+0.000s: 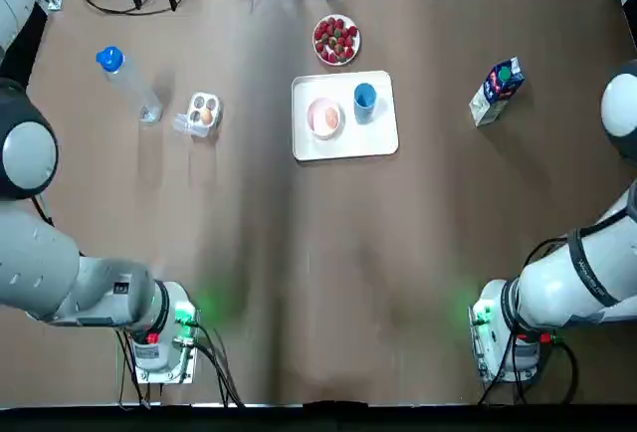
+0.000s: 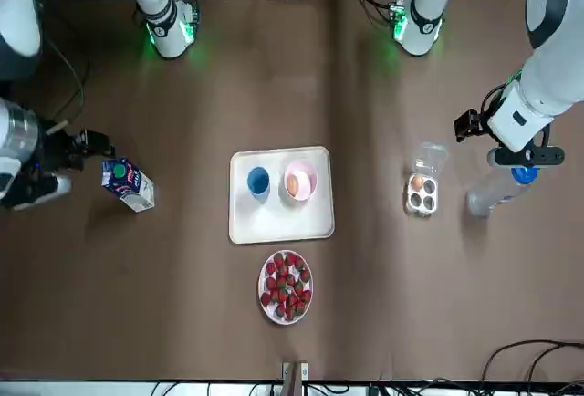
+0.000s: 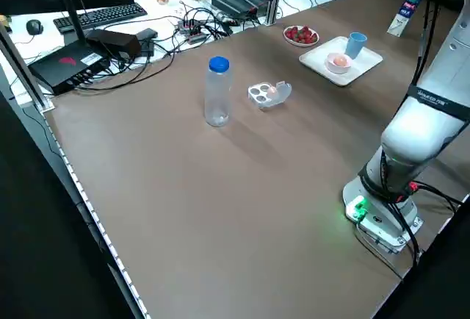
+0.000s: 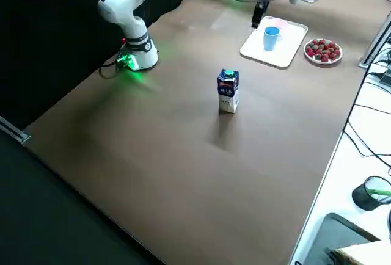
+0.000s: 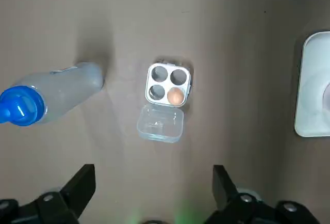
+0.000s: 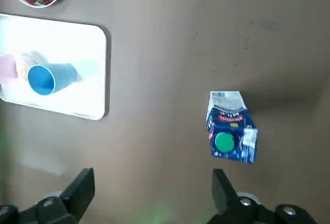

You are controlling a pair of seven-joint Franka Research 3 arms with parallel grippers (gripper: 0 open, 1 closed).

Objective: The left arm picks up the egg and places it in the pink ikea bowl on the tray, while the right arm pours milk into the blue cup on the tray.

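Note:
A brown egg [image 5: 176, 96] sits in a small clear carton [image 1: 202, 114] with its lid open, left of the white tray [image 1: 381, 136]. On the tray stand the pink bowl [image 1: 324, 118], with an egg-coloured thing inside, and the blue cup [image 1: 364, 97]. Right of the tray the milk carton [image 1: 496, 92] stands upright with its green cap on. My left gripper [image 5: 153, 172] hangs open and empty high over the egg carton. Above the table near the milk carton [image 6: 231, 133], my right gripper [image 6: 153, 173] is also open and empty.
A clear bottle with a blue cap [image 1: 127, 82] stands just left of the egg carton. A plate of strawberries [image 1: 336, 40] lies beyond the tray. Cables and gear line the far table edge. Both arm bases [image 1: 164, 337] sit at the near edge.

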